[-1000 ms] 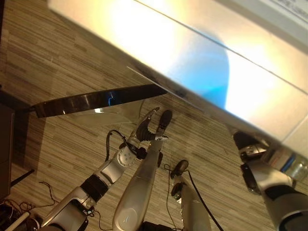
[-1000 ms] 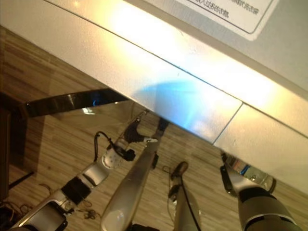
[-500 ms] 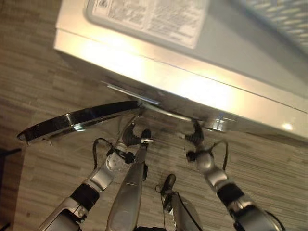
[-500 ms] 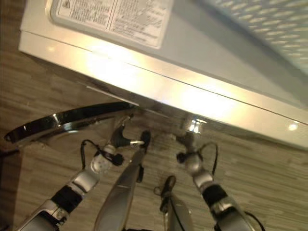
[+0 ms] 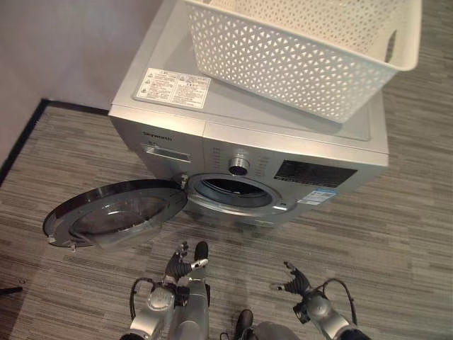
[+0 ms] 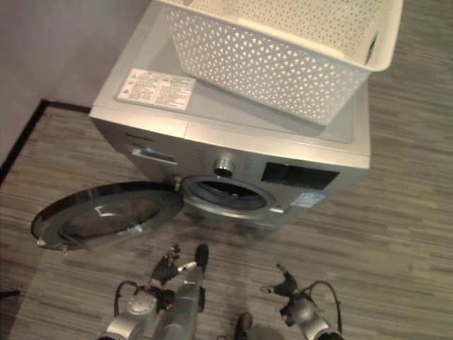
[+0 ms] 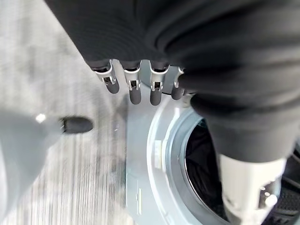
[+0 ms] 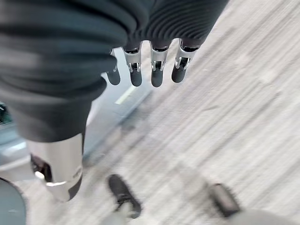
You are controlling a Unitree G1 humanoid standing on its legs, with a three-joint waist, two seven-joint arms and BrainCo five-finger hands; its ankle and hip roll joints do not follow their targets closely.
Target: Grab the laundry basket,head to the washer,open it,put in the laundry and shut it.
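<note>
The white laundry basket (image 5: pixel 304 53) sits on top of the silver washer (image 5: pixel 248 134), well apart from both hands, which hang low in front of the machine above the striped floor (image 5: pixel 403 234). The washer's round door (image 5: pixel 113 212) is swung wide open toward the robot's left, and the drum opening (image 5: pixel 233 191) shows dark inside. The left hand (image 5: pixel 185 263) hovers below the door's edge, fingers (image 7: pixel 135 91) straight and relaxed, holding nothing. The right hand (image 5: pixel 296 280) is level with it, near the washer's front, fingers (image 8: pixel 157 70) likewise loose and empty.
</note>
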